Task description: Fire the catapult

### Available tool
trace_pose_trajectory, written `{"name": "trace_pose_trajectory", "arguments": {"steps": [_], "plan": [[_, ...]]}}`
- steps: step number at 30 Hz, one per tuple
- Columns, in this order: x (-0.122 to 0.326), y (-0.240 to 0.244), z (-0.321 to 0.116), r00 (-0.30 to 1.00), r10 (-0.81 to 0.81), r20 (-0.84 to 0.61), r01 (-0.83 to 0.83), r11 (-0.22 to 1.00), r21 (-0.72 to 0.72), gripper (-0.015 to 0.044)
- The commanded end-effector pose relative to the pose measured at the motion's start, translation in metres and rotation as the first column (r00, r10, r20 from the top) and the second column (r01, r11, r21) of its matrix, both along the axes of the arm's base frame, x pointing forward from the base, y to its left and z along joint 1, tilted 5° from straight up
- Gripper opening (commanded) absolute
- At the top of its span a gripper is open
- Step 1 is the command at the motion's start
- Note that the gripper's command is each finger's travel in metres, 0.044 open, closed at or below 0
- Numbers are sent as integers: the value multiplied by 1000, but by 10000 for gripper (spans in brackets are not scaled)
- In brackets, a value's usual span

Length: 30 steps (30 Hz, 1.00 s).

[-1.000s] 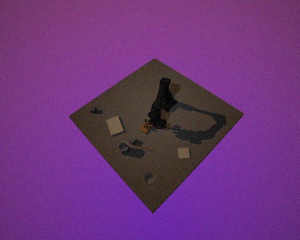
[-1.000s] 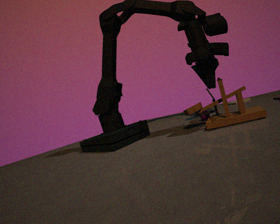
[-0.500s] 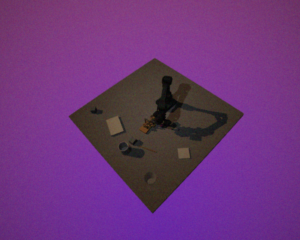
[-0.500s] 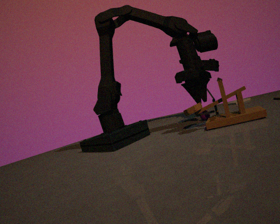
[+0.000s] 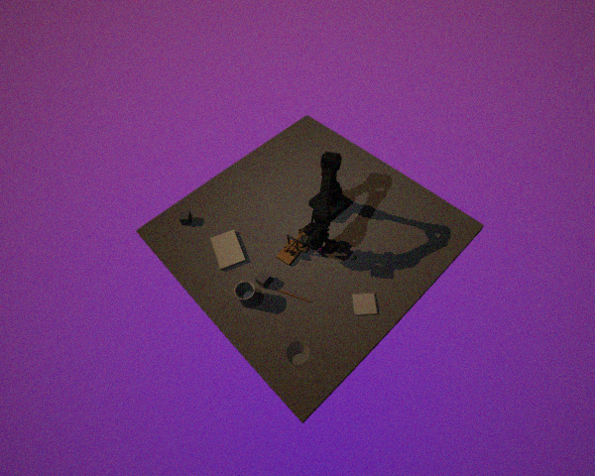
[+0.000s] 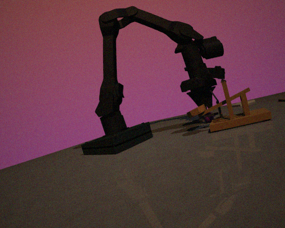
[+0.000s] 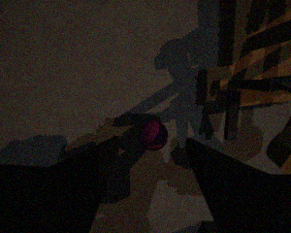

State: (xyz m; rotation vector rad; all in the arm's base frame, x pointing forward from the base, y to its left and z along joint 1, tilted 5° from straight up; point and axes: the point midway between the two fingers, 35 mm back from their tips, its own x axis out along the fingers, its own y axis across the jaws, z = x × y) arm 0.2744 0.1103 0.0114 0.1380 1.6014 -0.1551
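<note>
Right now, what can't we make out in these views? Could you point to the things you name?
- Ball (image 6: 208,118) (image 7: 154,135): top view, mostly lost among dark arm shapes; colour detail dim.
- Catapult (image 5: 289,255) (image 6: 241,121) (image 7: 272,73): wrist view, cut off by the right edge.
- Mug (image 5: 245,291) interior: top view, too dark to read.
- Pincer (image 6: 206,106) (image 7: 152,142) tips: exterior view, partly behind the catapult's cup (image 6: 197,110).
</note>
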Motion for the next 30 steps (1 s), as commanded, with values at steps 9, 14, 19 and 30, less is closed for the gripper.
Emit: {"name": "trace_pose_trajectory", "arguments": {"steps": [9,14,19,30], "plan": [[-4,-1,-23,1000,-4,-16,4,1000,-2,300],[-4,-1,-26,1000,-4,-16,4,1000,-2,247],[-4,-1,-26,1000,-4,-16,4,1000,-2,136],[-1,1,-15,1000,2,-14,-2,1000,-3,0]]}}
